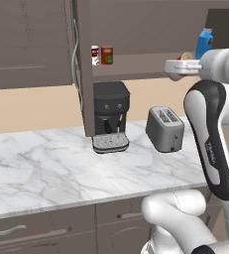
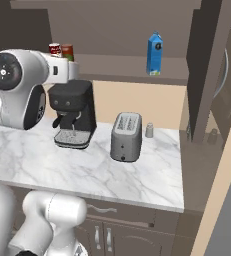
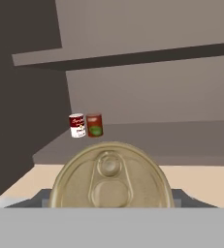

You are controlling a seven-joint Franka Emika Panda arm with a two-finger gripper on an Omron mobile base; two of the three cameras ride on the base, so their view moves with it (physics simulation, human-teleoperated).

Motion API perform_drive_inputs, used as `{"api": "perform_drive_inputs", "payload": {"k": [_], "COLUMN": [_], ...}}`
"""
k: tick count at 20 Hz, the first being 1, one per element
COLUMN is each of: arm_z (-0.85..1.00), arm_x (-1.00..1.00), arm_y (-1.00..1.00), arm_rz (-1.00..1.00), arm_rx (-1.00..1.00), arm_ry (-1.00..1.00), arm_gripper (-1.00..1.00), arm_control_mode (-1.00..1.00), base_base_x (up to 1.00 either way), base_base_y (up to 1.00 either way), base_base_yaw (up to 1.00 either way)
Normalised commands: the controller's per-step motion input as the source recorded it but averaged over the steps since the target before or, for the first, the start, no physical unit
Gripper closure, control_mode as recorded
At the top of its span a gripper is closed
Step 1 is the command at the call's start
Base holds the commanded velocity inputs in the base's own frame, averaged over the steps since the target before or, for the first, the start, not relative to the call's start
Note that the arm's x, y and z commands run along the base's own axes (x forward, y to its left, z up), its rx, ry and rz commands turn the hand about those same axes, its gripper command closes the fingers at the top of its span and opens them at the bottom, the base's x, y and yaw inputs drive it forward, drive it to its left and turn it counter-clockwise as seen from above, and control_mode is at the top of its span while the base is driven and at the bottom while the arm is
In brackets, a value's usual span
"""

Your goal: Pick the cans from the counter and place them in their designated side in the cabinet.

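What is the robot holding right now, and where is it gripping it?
It appears to hold a can, its pull-tab lid facing the hand camera. The fingers are hidden, so the grip point, probably its sides, cannot be told.

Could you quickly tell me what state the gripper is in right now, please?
Gripper: shut on a squat can with a gold pull-tab lid, raised at shelf height.

Beige wall point(image 1: 36, 106) behind a black coffee machine point(image 1: 110, 115) and silver toaster point(image 1: 164, 128).
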Motion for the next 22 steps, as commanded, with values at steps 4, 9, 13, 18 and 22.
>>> {"api": "perform_drive_inputs", "payload": {"k": [4,9,13,18,22], "arm_z": [0.00,0.00,0.01,0.00,0.00], "arm_x": [0.18,0.18,0.18,0.19,0.18], "arm_y": [0.03,0.06,0.05,0.06,0.03], "arm_rz": [0.00,0.00,0.00,0.00,0.00], "arm_rx": [0.00,0.00,0.00,0.00,0.00], "arm_ry": [0.00,0.00,0.00,0.00,0.04], "arm_gripper": [1.00,1.00,1.00,1.00,1.00], "arm_control_mode": [-1.00,-1.00,-1.00,-1.00,-1.00], "base_base_x": [0.00,0.00,0.00,0.00,0.00], "base_base_y": [0.00,0.00,0.00,0.00,0.00], "base_base_yaw": [0.00,0.00,0.00,0.00,0.00]}}
